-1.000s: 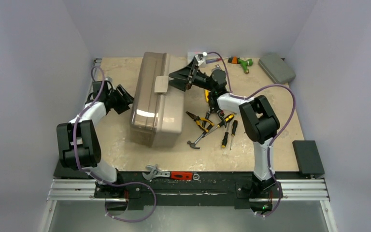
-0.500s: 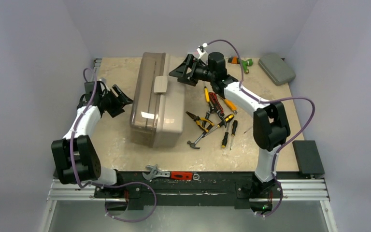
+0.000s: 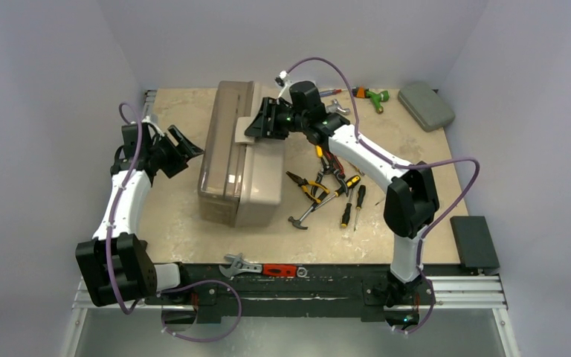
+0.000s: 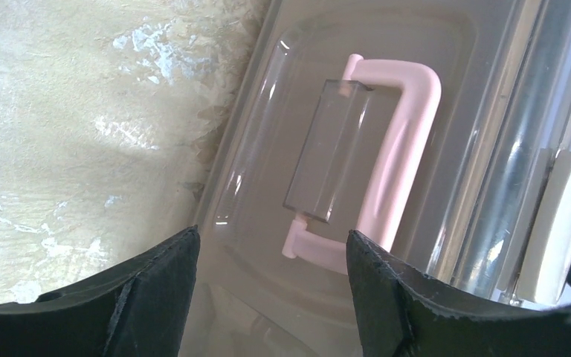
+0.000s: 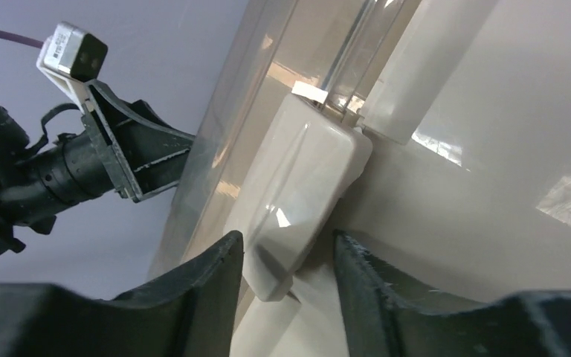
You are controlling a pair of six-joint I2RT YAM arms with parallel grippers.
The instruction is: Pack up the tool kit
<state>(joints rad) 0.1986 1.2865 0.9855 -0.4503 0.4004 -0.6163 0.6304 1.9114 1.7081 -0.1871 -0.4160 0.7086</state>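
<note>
R gripper (image 3: 255,120) moved over toolbox (image 3: 230,175) latch (image 5: 297,186), pliers (image 3: 306,186) nr.

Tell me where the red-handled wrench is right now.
In the top view, the red-handled wrench lies at the middle of the near edge of the table, just in front of the beige toolbox.

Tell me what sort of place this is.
Probably a robotics lab test cell: a left arm and right arm bolted to a rail, plain walls around a table, a toolbox and hand tools laid out.
</note>
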